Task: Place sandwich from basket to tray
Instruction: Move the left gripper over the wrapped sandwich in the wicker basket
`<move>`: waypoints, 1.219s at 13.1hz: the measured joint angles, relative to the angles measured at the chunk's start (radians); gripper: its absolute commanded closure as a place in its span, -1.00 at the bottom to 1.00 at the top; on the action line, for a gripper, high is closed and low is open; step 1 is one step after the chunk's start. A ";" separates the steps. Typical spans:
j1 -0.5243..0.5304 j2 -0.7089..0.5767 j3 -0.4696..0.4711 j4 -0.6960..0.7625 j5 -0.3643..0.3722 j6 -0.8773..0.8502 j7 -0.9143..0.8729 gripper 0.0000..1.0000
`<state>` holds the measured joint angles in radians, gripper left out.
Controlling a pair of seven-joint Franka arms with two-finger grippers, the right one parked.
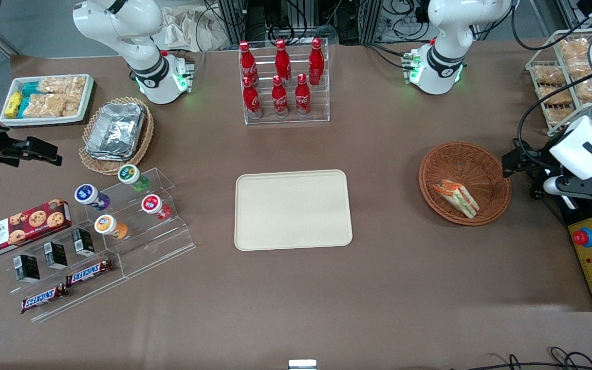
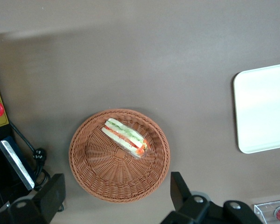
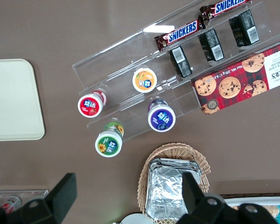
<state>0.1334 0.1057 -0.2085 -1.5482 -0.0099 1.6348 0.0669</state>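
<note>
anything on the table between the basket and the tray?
No: in the front view only bare brown tabletop lies between the basket holding the sandwich and the tray. The left arm's tool hangs open above the basket.

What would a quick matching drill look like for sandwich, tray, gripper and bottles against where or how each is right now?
Things:
1. sandwich
2. tray
3. gripper
4. bottles

States:
A. bare, at the table's middle
B. in a clear rack, farther from the front camera than the tray
C. lying in the basket
D. open, above the basket, holding nothing

Pairs: 1-C, 2-A, 3-D, 4-B
</note>
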 measured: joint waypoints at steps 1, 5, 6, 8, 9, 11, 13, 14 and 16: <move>0.001 0.004 0.001 0.011 0.000 0.000 -0.003 -1.00; 0.006 0.014 0.009 0.018 0.000 -0.022 -0.064 -1.00; 0.007 0.017 0.009 0.013 0.000 -0.034 -0.146 -1.00; 0.007 0.019 0.010 -0.018 0.000 -0.037 -0.359 -1.00; 0.007 0.018 0.010 -0.040 0.000 -0.034 -0.479 -1.00; 0.005 0.013 0.009 -0.118 0.005 0.029 -0.672 -1.00; 0.004 -0.008 0.008 -0.273 0.008 0.191 -0.810 -1.00; 0.004 -0.023 0.007 -0.368 0.008 0.291 -0.871 -1.00; 0.004 -0.047 0.007 -0.557 0.008 0.496 -0.974 -1.00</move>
<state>0.1372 0.0587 -0.2012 -2.1050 -0.0015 2.1304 -0.9068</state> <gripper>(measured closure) 0.000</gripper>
